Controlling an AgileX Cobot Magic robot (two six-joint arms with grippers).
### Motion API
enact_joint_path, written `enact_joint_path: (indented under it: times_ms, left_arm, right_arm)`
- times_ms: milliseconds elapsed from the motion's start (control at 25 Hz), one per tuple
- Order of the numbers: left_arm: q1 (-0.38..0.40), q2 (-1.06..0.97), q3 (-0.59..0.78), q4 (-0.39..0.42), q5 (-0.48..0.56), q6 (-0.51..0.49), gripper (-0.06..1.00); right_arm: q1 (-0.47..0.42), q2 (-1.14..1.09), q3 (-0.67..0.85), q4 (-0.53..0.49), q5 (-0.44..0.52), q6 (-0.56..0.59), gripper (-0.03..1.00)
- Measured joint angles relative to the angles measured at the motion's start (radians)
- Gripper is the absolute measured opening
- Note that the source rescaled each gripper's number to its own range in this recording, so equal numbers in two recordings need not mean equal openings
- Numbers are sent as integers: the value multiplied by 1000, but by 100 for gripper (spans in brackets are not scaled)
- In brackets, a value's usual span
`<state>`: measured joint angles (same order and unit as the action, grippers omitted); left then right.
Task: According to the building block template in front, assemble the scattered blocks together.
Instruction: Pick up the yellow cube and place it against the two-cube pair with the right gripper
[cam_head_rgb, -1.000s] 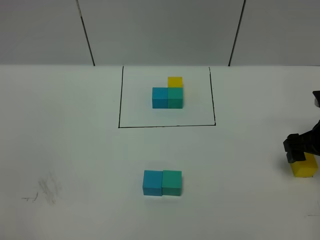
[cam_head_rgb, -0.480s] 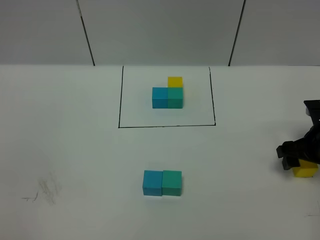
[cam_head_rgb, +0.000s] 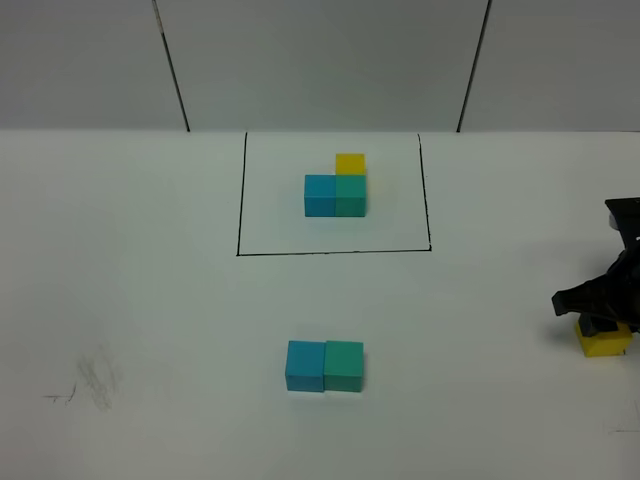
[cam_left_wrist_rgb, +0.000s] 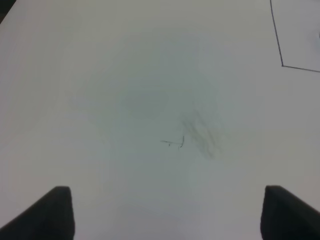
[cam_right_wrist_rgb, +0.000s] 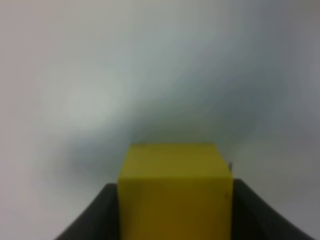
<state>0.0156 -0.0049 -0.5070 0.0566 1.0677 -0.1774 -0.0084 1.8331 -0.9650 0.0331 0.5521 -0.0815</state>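
Note:
The building block template (cam_head_rgb: 335, 187), an L of joined blue, teal and yellow cubes, sits inside the black drawn rectangle at the back. The loose blue cube (cam_head_rgb: 305, 365) and teal cube (cam_head_rgb: 344, 365) stand side by side and touching near the front centre. The loose yellow cube (cam_head_rgb: 603, 341) is at the far right, under my right gripper (cam_head_rgb: 598, 308). In the right wrist view the yellow cube (cam_right_wrist_rgb: 175, 170) sits between the two dark fingers of my right gripper (cam_right_wrist_rgb: 175, 205), which press on both its sides. My left gripper (cam_left_wrist_rgb: 170, 210) is open and empty over bare table; the exterior view does not show it.
The black rectangle outline (cam_head_rgb: 238, 200) marks the template area, and its corner shows in the left wrist view (cam_left_wrist_rgb: 282, 65). Faint pencil smudges (cam_head_rgb: 90, 380) mark the table at the front left. The table's back edge meets a grey wall (cam_head_rgb: 320, 60).
My right gripper has shifted slightly left and lower at the right edge, closing around the yellow cube, which has shifted slightly with it. The blue and teal cubes have not moved.

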Motion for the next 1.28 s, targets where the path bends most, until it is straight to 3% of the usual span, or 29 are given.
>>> enact_joint_path:
  times_ms: [160,320,480,680,920,1120,1280]
  left_arm:
    - [0,0,0,0,0,0,90]
    - [0,0,0,0,0,0,90]
    - [0,0,0,0,0,0,90]
    - [0,0,0,0,0,1,90]
    - [0,0,0,0,0,1,90]
    - [0,0,0,0,0,1,90]
    - [0,0,0,0,0,1,90]
  right_arm:
    - [23,-37,-2,0,39,15,3]
    - [85,-113,-73,-27,127,136,3]
    - [206,-129,-206,-132,253,321,3]
    - [417,-118,-368,-188,271,478,3]
    - [571,21,-555,-197,349,563,3]
    - [637,164,-719,-220,469,708,3]
    - [710,244,-813,-282,488,847,3]
